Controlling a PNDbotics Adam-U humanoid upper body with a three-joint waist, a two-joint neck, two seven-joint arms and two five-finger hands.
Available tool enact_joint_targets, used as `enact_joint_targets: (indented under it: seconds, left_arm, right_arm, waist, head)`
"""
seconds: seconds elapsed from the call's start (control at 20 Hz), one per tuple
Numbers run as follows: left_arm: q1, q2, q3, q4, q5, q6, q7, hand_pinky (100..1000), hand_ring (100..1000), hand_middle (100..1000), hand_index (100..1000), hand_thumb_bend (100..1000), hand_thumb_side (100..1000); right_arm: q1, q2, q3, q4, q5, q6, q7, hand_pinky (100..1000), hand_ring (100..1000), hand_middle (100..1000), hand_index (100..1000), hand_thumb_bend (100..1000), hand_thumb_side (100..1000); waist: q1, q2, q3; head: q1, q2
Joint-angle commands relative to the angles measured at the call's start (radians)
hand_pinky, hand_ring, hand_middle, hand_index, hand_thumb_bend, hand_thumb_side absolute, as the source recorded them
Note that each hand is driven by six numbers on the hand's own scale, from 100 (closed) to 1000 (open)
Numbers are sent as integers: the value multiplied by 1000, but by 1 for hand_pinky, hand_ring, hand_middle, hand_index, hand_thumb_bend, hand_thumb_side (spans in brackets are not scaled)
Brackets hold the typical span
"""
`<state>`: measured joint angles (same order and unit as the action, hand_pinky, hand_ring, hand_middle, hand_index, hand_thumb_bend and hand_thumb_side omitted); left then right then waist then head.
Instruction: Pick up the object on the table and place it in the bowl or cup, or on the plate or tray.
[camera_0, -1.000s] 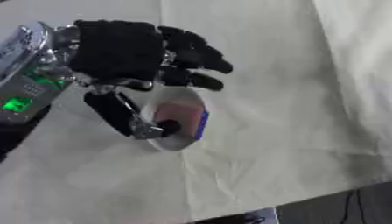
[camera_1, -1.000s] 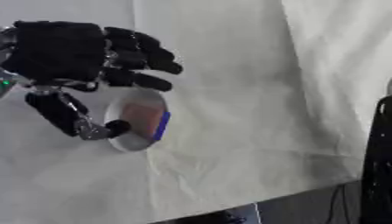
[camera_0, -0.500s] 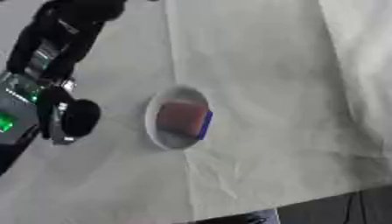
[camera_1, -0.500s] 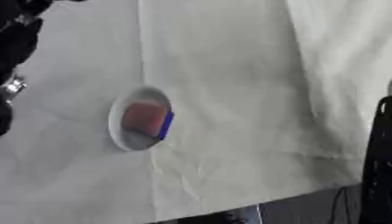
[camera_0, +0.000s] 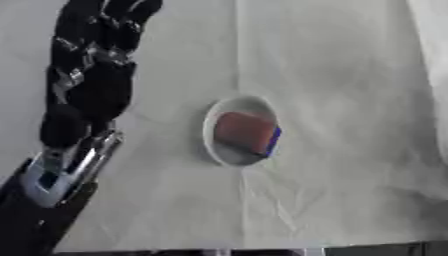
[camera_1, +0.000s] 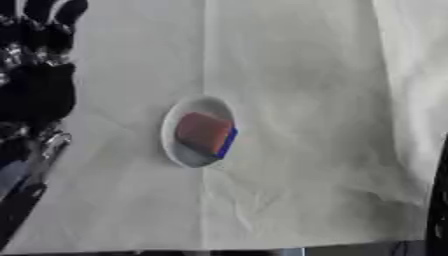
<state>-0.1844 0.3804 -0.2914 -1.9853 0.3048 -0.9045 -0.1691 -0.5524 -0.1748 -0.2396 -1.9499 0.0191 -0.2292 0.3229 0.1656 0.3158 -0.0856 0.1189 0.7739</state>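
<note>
At centre, a small white bowl (camera_0: 238, 131) stands on a pale creased cloth (camera_0: 341, 75) covering the table; inside it lies the object (camera_0: 247, 131), a reddish-brown block with a blue face along its 3 o'clock edge, tilted against the bowl's wall. Placement therefore appears complete. From the bowl's 9 o'clock side, well apart from it, the left hand (camera_0: 96, 75) extends toward 12 o'clock with its fingers (camera_0: 122, 15) straight and relaxed, holding nothing and touching neither bowl nor object. The right hand appears only as a dark sliver at the right edge of the right eye view.

The step in hand is judged to be the retreat after release. To do it well, the left hand should keep its fingers extended and travel away toward 9 o'clock or upward, staying clear of the bowl's rim, since a brush against so light a dish could tip it or drag the cloth beneath it.

No brand, label or legible writing is visible on the bowl, the object or the cloth.
</note>
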Motion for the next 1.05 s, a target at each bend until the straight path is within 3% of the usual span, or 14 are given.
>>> enact_joint_targets:
  seconds: [0.05, 0.3, 0.6, 1.05]
  left_arm:
    - [18, -59, -19, -15, 85, -2, -121, 956, 1000, 1000, 1000, 100, 912]
    - [28, -111, -33, -15, 106, 20, -225, 962, 1000, 1000, 1000, 100, 930]
    - [28, -127, -38, -15, 93, 60, -246, 945, 1000, 993, 1000, 100, 929]
    - [38, -138, -44, -15, 62, 77, -243, 935, 993, 984, 995, 100, 919]
  right_arm:
    - [-8, 16, 16, -45, 10, -23, -21, 772, 870, 929, 952, 100, 610]
    - [-20, 60, 50, -50, 20, -86, -28, 812, 896, 942, 954, 100, 614]
    - [-36, 77, 58, -50, 34, -107, -16, 810, 892, 950, 955, 100, 622]
    - [-33, 75, 51, -50, 40, -93, -25, 803, 887, 952, 958, 100, 605]
  waist:
    - [-20, -21, 16]
    - [-55, -13, 48]
    - [-84, 0, 55]
    - [-89, 5, 53]
  head:
    - [51, -4]
    - [117, -4]
    - [152, -4]
    - [159, -4]
